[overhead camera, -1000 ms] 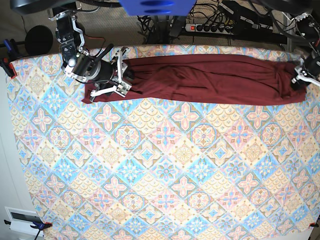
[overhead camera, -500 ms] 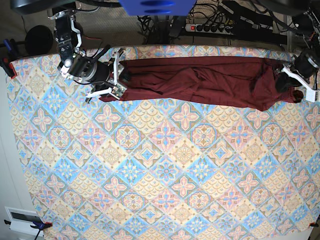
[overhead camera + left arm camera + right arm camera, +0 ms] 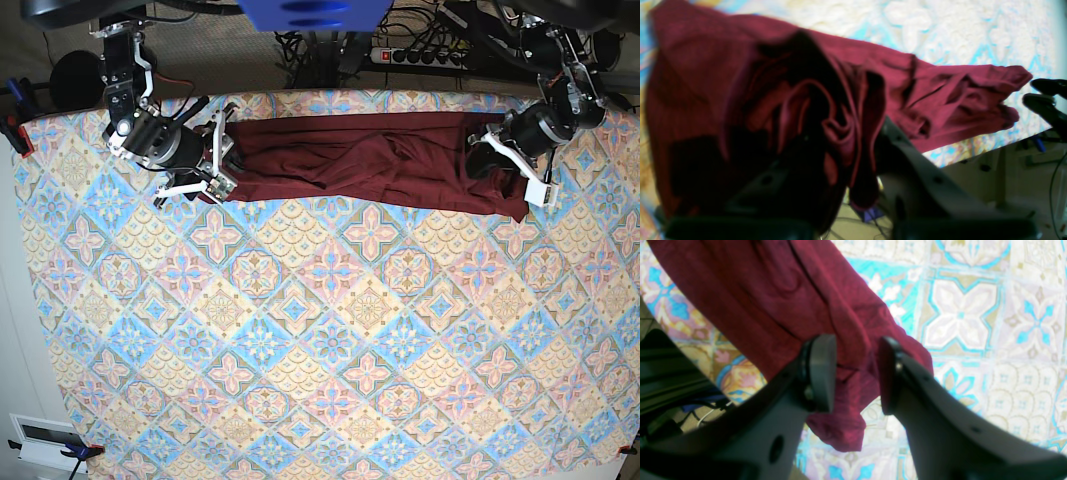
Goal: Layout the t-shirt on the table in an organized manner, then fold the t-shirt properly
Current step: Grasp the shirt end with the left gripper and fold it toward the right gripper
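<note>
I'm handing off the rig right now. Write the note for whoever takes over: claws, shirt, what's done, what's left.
Left claw: shut on the t-shirt, a bunch of cloth gathered between its fingers.
Right claw: jaws apart, astride the shirt's other end; the wrist view shows cloth between the pads, no clamp seen.
T-shirt: a creased band along the far edge of the table, both ends at the claws.
Done: shirt laid out and folded into a long band.
Left: finish folding the ends inward.
</note>
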`<state>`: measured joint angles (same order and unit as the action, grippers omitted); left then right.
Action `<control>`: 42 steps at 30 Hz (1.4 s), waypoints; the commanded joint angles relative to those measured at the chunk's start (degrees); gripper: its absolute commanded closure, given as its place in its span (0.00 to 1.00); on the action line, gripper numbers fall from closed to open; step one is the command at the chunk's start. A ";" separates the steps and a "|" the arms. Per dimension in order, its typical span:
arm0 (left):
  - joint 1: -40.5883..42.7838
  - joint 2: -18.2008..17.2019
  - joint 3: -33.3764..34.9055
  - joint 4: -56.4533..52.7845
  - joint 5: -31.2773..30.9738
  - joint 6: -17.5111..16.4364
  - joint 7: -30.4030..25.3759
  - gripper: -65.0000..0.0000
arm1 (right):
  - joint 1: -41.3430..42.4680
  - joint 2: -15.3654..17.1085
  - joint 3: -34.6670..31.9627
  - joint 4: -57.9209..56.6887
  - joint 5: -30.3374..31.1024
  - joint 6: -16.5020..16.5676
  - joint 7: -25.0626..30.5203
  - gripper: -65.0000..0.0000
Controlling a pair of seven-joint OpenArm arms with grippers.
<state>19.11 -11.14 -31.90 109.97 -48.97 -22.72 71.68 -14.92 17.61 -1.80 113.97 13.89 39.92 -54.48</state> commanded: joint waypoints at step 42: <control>-7.47 -1.04 7.94 -13.49 -1.45 -0.18 -2.54 0.45 | 1.60 0.55 0.18 1.06 0.66 0.08 0.98 0.69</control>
<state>12.36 -11.55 -23.75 95.48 -49.10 -22.63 69.89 -13.65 17.69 -1.98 113.97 13.89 40.07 -54.46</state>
